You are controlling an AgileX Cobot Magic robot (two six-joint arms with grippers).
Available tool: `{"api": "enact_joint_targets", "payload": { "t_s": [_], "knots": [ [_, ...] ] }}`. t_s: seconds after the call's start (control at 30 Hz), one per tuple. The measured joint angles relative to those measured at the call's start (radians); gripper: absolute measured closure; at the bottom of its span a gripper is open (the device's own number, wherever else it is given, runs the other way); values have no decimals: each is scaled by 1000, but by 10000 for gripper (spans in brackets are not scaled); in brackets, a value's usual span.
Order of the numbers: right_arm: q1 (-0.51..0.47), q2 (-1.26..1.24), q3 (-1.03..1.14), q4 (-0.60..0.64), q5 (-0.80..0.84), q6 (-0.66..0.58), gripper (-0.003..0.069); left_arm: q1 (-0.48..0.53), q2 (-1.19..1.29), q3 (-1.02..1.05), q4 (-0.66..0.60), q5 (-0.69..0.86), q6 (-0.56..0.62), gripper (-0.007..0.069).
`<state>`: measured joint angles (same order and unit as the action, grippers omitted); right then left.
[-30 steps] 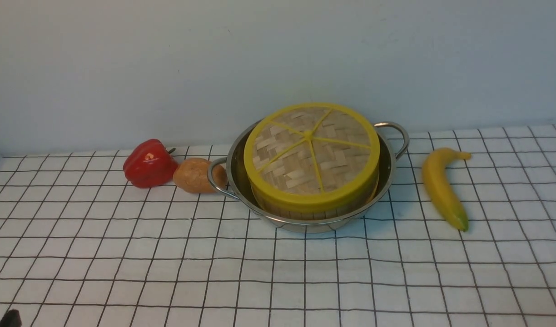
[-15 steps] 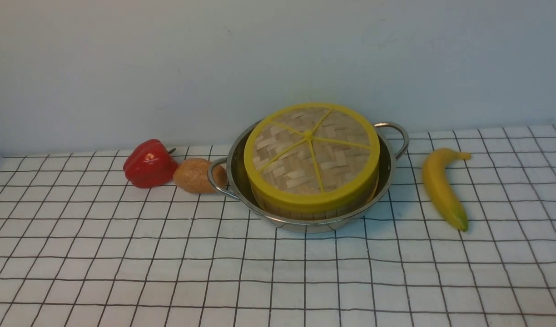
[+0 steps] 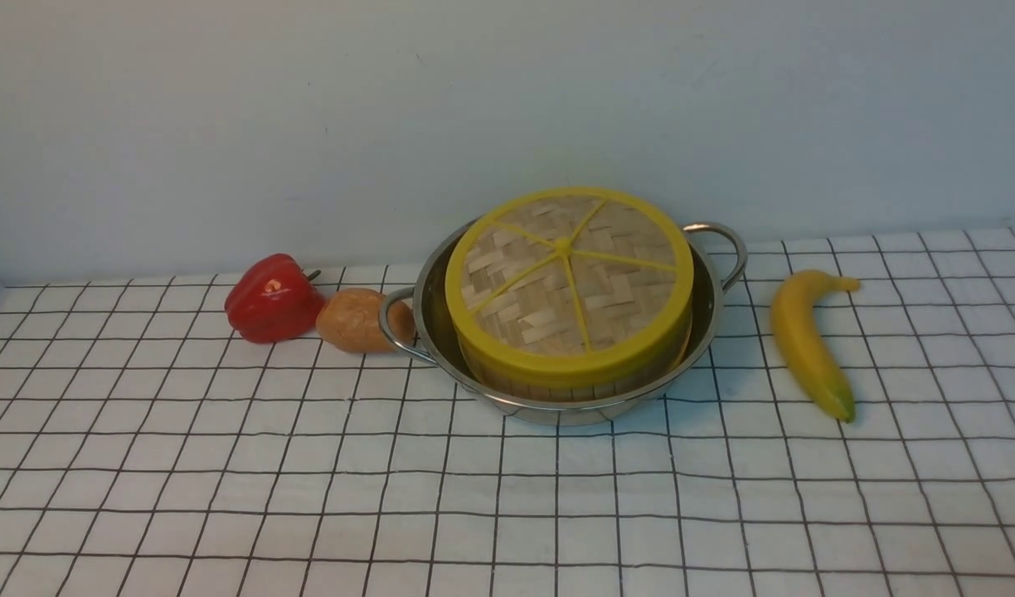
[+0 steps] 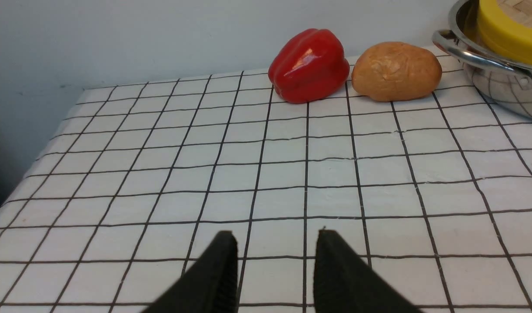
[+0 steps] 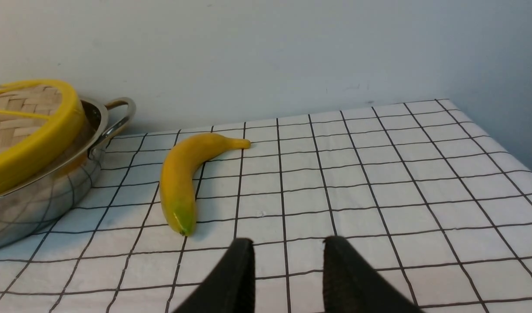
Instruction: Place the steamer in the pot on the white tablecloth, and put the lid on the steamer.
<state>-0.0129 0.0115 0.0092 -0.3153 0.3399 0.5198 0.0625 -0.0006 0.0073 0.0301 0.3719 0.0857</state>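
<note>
The shiny pot point(image 3: 706, 303) stands on the white tablecloth point(image 3: 507, 497) at the back middle. The steamer point(image 3: 557, 388) sits inside it; only its bamboo side wall shows. The lid point(image 3: 567, 278), a woven disc with yellow rim and spokes, lies on top of the steamer. The pot also shows in the left wrist view point(image 4: 505, 82) and in the right wrist view point(image 5: 44, 191). Neither gripper shows in the front view. My left gripper point(image 4: 275, 237) is open and empty above bare cloth. My right gripper point(image 5: 287, 243) is open and empty above bare cloth.
A red bell pepper point(image 3: 273, 298) and a brown potato point(image 3: 354, 320) lie left of the pot, the potato against its handle. A yellow banana point(image 3: 806, 342) lies to the pot's right. A pale wall stands close behind.
A dark tip at the lower left corner of the front view one second ago has left the picture. The pot, steamer and lid have not moved.
</note>
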Motion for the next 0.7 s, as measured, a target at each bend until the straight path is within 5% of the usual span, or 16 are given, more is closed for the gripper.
{"api": "enact_joint_targets", "payload": {
  "t_s": [0.7],
  "knots": [
    [0, -4, 0, -15, 0, 0, 416, 0, 0, 0, 0, -3, 0, 382]
  ]
}}
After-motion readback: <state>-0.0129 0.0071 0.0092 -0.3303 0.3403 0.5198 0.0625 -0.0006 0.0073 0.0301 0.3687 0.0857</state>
